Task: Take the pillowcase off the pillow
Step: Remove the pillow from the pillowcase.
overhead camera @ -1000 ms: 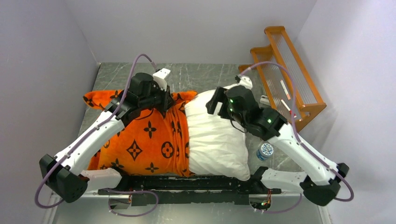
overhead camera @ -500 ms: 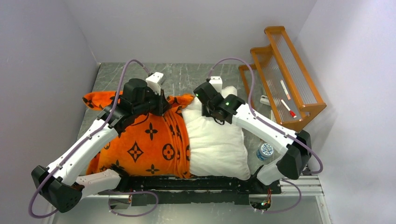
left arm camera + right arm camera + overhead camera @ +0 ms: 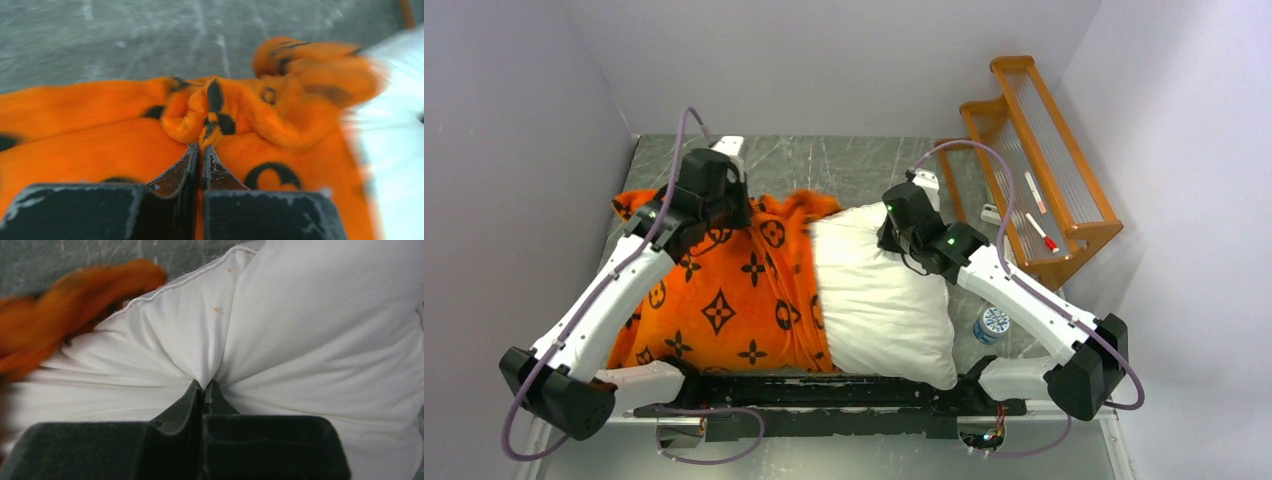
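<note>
Left wrist view: left claw [image 3: 201,148] clamped on a bunched pillowcase [image 3: 85,145] fold.
Right wrist view: right claw [image 3: 205,385] shut, pinching pillow [image 3: 310,340] fabric.
Top view: pillowcase on the pillow's left half, tabletop [image 3: 824,165] left side; bottle [image 3: 994,323] and rack [image 3: 1034,150] by the right edge.

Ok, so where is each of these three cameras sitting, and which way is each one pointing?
Top external: above and behind the arm bases, looking down on the table; the left arm and right arm show, over the orange pillowcase and white pillow.
Left wrist: on the left arm, looking along the shut left pincer at the bunched pillowcase it pinches.
Right wrist: on the right arm, looking along the shut right pincer at the pillow fabric it pinches.
Shared: both wrist views show pillowcase and pillow side by side.
</note>
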Available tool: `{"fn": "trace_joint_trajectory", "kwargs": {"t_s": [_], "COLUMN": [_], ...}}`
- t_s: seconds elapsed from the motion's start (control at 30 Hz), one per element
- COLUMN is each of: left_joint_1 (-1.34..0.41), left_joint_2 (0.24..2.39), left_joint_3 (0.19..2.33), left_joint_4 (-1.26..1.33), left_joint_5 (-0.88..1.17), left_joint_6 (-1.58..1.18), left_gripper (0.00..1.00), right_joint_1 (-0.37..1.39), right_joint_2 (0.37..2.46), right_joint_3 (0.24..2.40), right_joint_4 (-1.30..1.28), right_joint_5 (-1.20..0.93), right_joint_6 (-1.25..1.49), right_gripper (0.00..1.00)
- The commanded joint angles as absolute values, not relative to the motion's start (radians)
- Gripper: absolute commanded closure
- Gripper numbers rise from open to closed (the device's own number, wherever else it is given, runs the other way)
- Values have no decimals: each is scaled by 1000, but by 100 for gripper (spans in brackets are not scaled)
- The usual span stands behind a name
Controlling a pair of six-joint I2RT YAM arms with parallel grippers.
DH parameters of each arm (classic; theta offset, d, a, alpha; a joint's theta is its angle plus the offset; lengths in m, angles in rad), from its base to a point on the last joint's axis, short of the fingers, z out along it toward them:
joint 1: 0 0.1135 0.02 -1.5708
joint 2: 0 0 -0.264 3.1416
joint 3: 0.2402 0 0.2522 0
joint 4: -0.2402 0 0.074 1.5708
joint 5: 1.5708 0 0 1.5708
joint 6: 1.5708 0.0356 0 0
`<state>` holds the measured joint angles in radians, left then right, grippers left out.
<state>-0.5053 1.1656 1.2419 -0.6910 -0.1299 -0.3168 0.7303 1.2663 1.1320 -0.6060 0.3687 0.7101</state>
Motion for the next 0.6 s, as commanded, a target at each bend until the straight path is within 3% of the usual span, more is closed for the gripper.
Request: {"fn": "trace_joint_trajectory", "kwargs": {"t_s": [0.0,0.1,0.13,0.23,0.33,0.43,0.57], "left_joint_1": [-288,-246,-245,-246,-245,-246,-246], "left_joint_2": [1185,1213,1216,1183,1153,1216,1325], "left_joint_3": [1345,1366,1361,1329,1316,1359,1367], "left_joint_4": [-776,-752,-730,-676,-669,-742,-802], "left_joint_5": [-271,-39,91,262,157,75,162], "left_joint_6": [-226,-188,-163,-164,-158,-129,-73], "left_gripper": [95,95,87,33,7,3,3], "right_joint_1": [678,677,678,678,679,679,678], "right_joint_2": [1264,1277,1280,1288,1283,1270,1259], "right_joint_3": [1068,1073,1076,1091,1094,1086,1070], "right_joint_4": [-777,-767,-760,-756,-758,-746,-737], "right_joint_5": [413,389,379,363,360,330,309], "right_joint_6": [673,665,661,659,654,649,656], "right_gripper": [100,100,100,100,100,100,100]}}
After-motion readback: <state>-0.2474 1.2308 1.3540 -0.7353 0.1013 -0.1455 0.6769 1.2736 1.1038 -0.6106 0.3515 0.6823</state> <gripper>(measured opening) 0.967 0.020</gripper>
